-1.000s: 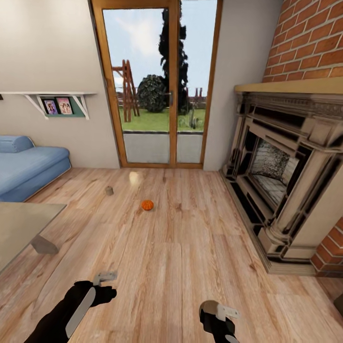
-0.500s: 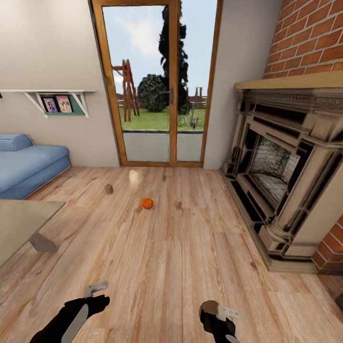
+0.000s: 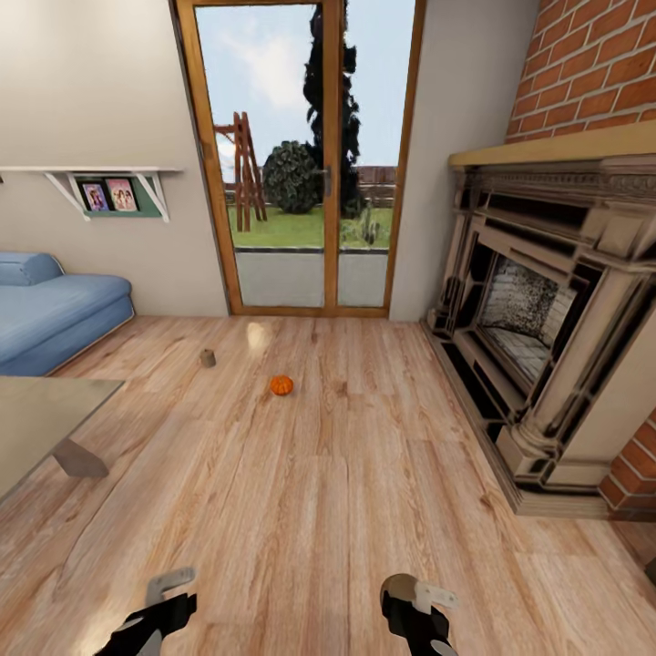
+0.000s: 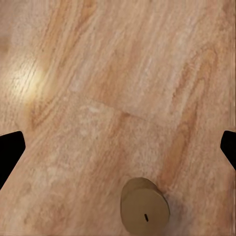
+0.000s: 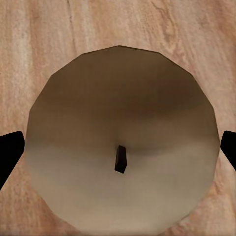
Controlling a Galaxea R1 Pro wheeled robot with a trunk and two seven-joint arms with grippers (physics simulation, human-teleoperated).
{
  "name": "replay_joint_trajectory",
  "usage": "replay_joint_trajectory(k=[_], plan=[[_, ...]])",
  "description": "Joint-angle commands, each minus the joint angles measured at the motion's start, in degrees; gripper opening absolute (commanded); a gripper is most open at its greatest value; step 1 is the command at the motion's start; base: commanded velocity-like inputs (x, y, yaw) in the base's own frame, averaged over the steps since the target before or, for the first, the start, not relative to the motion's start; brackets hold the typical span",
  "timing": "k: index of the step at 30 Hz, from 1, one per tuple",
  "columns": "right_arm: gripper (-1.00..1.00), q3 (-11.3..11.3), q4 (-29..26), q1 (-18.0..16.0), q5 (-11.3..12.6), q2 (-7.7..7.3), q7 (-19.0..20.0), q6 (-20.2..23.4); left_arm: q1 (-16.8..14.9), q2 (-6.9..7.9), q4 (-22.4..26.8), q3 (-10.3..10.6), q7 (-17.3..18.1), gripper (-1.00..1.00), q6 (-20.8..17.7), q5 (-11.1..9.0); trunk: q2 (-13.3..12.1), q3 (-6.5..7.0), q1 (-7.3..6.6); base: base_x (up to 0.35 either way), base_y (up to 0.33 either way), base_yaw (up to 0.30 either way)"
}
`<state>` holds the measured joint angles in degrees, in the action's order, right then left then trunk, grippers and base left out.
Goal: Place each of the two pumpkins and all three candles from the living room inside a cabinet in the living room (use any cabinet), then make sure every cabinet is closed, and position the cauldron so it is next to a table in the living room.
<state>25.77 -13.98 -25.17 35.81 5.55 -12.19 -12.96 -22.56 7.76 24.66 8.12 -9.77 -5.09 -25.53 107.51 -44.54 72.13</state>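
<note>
One orange pumpkin (image 3: 281, 385) lies on the wood floor in the middle of the room. A stubby candle (image 3: 209, 358) stands on the floor beyond it to the left. My right gripper (image 3: 417, 597), at the bottom of the head view, is shut on a second candle (image 5: 120, 147), whose round top and dark wick face the right wrist camera. At the lower left, my left gripper (image 3: 169, 583) is open and holds nothing. Below it in the left wrist view a third candle (image 4: 144, 206) stands upright on the floor. The grey coffee table (image 3: 36, 424) juts in at the left edge.
A blue sofa (image 3: 50, 314) stands at the far left under a wall shelf (image 3: 109, 182). Glass doors (image 3: 305, 164) fill the back wall. A stone fireplace (image 3: 547, 319) with a brick chimney runs along the right side. Bare floor lies between me and the pumpkin.
My left arm has drawn back toward the bottom edge of the head view. The whole picture has shifted slightly, so the camera moved. The right gripper keeps its candle.
</note>
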Motion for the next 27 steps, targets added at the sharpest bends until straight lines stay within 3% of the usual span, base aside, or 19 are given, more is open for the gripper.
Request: replay_joint_trajectory(k=[1,5,8,16,23,27], plan=[[-1.0,0.5,0.0,-0.1,0.4,-0.01,-0.3,-0.2,0.0,0.0,1.0,0.5,-0.5,1.0,-1.5,-0.5,0.4,-0.24,0.22,0.0,0.0,0.0],[-1.0,0.5,-0.1,-0.1,0.4,-0.01,-0.3,-0.2,0.0,-0.02,2.8,0.5,-0.5,1.0,-7.4,-0.7,2.0,-0.95,1.1,0.0,0.0,0.0],[-1.0,0.5,-0.1,-0.1,0.4,-0.01,-0.2,-0.2,0.0,-0.03,3.2,0.2,-0.6,1.0,-9.5,-0.8,3.2,-1.49,1.76,0.0,0.0,0.0],[-1.0,0.6,-0.1,-0.1,0.4,-0.09,-0.2,-0.2,0.1,-2.11,2.5,0.3,-0.7,1.0,-9.8,-0.8,6.5,-2.93,3.51,0.0,0.0,0.0],[-1.0,0.6,-0.4,-0.1,0.4,-0.34,0.5,-0.1,0.1,-2.61,1.4,0.4,-0.7,1.0,-9.5,-0.8,9.3,-4.19,5.05,0.0,0.0,0.0],[-1.0,0.5,-4.1,0.0,0.4,-0.5,1.5,0.2,0.1,-3.34,1.2,0.5,-0.7,1.0,-9.4,-0.6,10.9,-4.9,5.93,0.0,0.0,0.0]])
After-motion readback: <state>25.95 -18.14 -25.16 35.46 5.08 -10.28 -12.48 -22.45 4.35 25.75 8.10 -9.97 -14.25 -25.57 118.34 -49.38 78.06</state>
